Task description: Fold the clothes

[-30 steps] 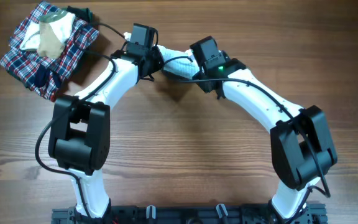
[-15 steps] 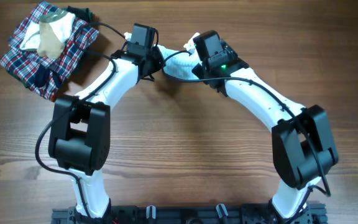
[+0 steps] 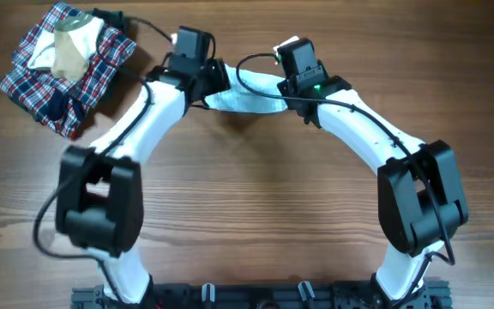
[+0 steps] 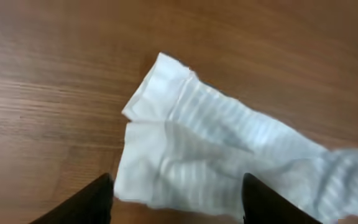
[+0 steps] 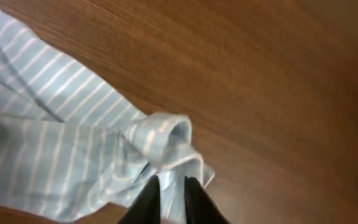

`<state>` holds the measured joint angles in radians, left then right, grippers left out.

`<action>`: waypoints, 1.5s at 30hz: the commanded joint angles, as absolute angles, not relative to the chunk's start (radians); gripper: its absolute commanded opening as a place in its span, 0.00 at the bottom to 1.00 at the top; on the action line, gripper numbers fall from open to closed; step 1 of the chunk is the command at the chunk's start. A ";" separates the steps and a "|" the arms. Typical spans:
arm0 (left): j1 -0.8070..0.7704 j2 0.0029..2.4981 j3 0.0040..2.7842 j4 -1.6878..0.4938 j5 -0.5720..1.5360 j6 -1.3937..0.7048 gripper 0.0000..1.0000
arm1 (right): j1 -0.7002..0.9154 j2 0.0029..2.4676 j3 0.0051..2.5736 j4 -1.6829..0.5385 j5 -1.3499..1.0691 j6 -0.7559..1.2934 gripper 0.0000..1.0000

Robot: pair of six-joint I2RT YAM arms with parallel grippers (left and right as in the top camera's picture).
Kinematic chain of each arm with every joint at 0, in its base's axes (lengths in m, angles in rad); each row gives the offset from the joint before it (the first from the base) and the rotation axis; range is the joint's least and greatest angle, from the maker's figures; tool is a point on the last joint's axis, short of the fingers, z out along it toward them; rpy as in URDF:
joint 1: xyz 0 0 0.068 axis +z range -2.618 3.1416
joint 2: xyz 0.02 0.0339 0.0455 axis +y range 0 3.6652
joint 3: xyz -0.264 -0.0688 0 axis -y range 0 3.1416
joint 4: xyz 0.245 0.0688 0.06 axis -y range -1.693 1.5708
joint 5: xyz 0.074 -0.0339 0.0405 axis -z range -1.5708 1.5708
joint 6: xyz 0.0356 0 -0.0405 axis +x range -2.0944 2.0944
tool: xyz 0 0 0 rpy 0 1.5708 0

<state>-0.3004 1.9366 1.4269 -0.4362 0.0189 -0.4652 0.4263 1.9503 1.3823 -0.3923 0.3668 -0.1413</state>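
The clothes (image 3: pixel 247 96), a small pale blue-white striped piece of thin fabric, lay on the wooden desk (image 3: pixel 256 197) at its far side, drawn out as a narrow band between the two wrists. In the overhead view the band ran from the left arm's wrist across to the right arm's wrist, sagging a little in the middle.

The left tool (image 4: pixel 176 183) stood wide. Its two dark fingers (image 4: pixel 95 199) showed at the bottom edge of the left wrist view, well apart, with the near hem of the fabric lying between them on the desk. Neither finger pressed on the cloth. From there the fabric spread away flat, one squared corner pointing up and left, the rest trailing off to the right in soft creases.

The right tool (image 5: pixel 173 183) was narrow and still closing. Its fingers were close together, with a bunched fold of the striped fabric showing behind them. Just above the fingertips the fold curled into a small loop, and the rest of the cloth fanned out to the left over the desk.

At the far left corner of the desk, well apart from both arms, lay a red, navy and white plaid garment (image 3: pixel 37 81) with a beige garment (image 3: pixel 69 53) on top of it.
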 commanded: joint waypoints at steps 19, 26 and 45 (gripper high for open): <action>-0.307 1.912 1.440 -0.693 0.096 -0.403 0.67 | 0.406 2.032 1.382 -0.521 0.024 0.055 0.04; -0.307 1.912 1.440 -0.686 0.096 -0.403 0.68 | 0.406 2.040 1.382 -0.546 0.022 0.079 0.04; -0.307 1.912 1.440 -0.686 0.096 -0.403 0.71 | 0.406 2.106 1.382 -0.369 -0.027 0.081 0.04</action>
<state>-0.3019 1.8999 1.4372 -0.6888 0.0803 -0.4225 0.4068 2.0903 1.3819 -0.3981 -0.0082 0.0677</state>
